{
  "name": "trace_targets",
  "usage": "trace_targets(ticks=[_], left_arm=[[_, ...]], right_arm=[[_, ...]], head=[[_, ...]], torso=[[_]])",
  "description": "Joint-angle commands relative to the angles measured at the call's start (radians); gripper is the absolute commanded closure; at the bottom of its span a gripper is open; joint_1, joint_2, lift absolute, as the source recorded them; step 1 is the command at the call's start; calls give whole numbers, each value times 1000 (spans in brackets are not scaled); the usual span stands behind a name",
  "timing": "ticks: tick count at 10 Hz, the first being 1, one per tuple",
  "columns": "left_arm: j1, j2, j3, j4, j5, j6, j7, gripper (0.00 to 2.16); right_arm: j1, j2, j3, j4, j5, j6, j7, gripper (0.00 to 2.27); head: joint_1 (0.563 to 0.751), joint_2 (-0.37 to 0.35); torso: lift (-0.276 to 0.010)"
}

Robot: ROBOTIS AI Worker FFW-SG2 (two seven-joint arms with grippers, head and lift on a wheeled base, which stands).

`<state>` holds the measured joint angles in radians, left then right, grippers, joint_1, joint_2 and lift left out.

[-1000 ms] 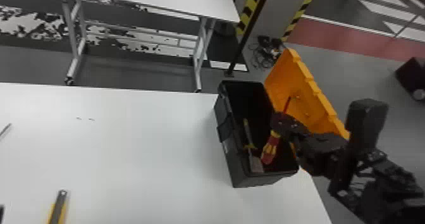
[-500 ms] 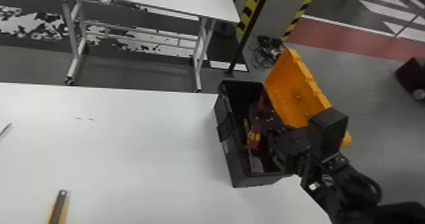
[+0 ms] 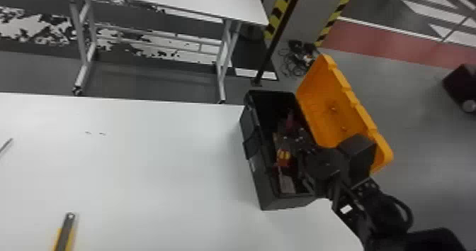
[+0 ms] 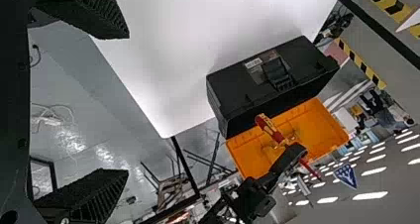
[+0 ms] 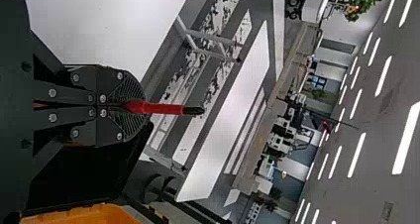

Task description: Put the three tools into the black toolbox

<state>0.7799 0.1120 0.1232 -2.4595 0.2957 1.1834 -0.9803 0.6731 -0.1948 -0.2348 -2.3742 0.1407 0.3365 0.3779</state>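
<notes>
step: placing screwdriver [image 5: 163, 108] in toolbox [image 3: 262, 190]. right gripper [image 5: 138, 105] clenched on it, over the toolbox's open mouth; left gripper [image 4: 127, 104] spread, empty. next: lower, let go inside, keep off lid [image 3: 324, 108]. cutter [image 3: 64, 234] on bench [image 3: 159, 183], probably to do.

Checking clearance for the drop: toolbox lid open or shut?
Open. The orange lid is swung back from the black toolbox, and the head view looks straight inside.
</notes>
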Motion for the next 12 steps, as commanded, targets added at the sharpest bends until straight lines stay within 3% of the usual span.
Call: trace_targets(ticks=[1, 6, 7, 8, 9, 11, 12], left_arm=[[1, 0, 1, -7, -1, 0, 6, 33], [1, 2, -16, -29, -27, 0, 14, 33], [1, 2, -20, -33, -32, 3, 15, 33], [2, 2, -23, -36, -36, 3, 17, 33], [2, 2, -25, -36, -40, 3, 23, 33], [2, -2, -25, -26, -46, 0, 55, 33], [1, -5, -25, -22, -61, -3, 89, 33]], right_arm=[[-21, 0, -43, 27, -43, 3, -1, 2243], [-90, 3, -209, 125, -227, 25, 6, 2236], [-93, 5, -213, 127, -242, 80, 6, 1767], [-95, 5, -218, 127, -251, 123, 6, 221], [-95, 9, -236, 122, -290, 163, 12, -2], [-76, 31, -324, 52, -471, 436, 105, 63], [-41, 67, -367, -22, -553, 556, 173, 63]], head=[[695, -350], [695, -350], [695, -350], [695, -350], [695, -350], [695, -350], [695, -350]], torso=[[-51], [-51], [-51], [-51], [-51], [-51], [-51]])
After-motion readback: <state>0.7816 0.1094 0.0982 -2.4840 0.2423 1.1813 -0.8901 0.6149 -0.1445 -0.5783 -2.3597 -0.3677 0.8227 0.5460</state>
